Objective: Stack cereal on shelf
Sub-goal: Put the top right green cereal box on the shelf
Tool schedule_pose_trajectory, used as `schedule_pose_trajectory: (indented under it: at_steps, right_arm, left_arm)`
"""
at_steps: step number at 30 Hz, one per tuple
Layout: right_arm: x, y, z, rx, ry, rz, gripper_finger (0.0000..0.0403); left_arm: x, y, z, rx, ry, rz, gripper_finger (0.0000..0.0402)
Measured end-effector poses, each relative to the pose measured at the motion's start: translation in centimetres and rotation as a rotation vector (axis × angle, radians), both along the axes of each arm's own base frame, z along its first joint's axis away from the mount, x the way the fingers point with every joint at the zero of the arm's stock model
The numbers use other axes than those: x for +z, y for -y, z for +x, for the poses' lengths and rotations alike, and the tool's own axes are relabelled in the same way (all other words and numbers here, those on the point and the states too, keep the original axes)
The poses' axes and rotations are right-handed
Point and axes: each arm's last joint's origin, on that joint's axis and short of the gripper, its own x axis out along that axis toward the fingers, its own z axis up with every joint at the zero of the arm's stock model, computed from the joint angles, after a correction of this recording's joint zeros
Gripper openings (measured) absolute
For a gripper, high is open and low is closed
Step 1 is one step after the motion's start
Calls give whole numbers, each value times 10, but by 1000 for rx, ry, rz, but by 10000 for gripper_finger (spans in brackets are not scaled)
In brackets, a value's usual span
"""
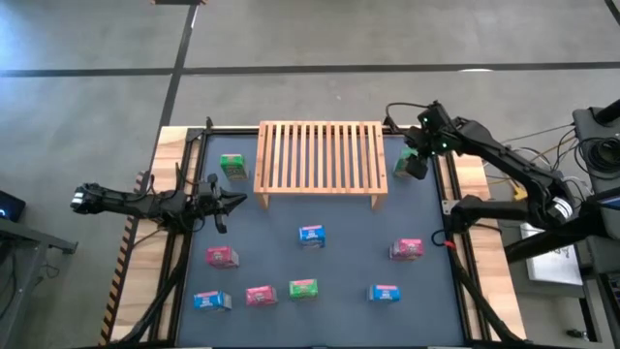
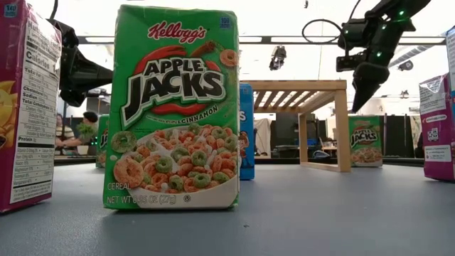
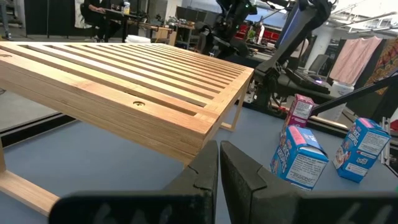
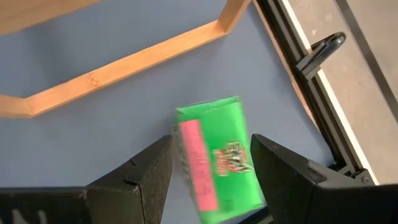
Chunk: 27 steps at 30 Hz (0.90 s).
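The shelf [image 1: 320, 155], a light slatted wooden rack, stands at the table's far middle. One green cereal box [image 2: 366, 141] stands upright on the table beside the shelf's right leg. My right gripper [image 2: 361, 96] hangs open just above it, pointing steeply down. In the right wrist view its fingers frame the box's top [image 4: 217, 162]. A second green box [image 1: 232, 167] stands left of the shelf. My left gripper [image 1: 232, 201] is shut and level at the table's left, pointing toward the shelf [image 3: 124, 81].
Loose boxes stand on the near half of the table: blue [image 1: 311, 235], pink [image 1: 407, 249], pink [image 1: 222, 256], blue [image 1: 211, 301], pink [image 1: 261, 296], green [image 1: 302, 288], blue [image 1: 385, 293]. The black table frame [image 4: 311, 56] runs close by the right gripper.
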Motion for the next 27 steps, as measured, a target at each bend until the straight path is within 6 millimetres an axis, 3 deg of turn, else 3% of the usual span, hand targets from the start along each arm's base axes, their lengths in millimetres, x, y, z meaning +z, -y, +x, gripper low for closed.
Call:
schedule_pose_trajectory:
  at_steps: [15, 27]
  right_arm:
    - [-22, 19, 15, 24, -51, 65, 206]
    - [-2, 8, 6, 17, -10, -18, 207]
  left_arm:
    - [0, 0, 0, 0, 0, 0, 1]
    - [0, 0, 0, 0, 0, 0, 1]
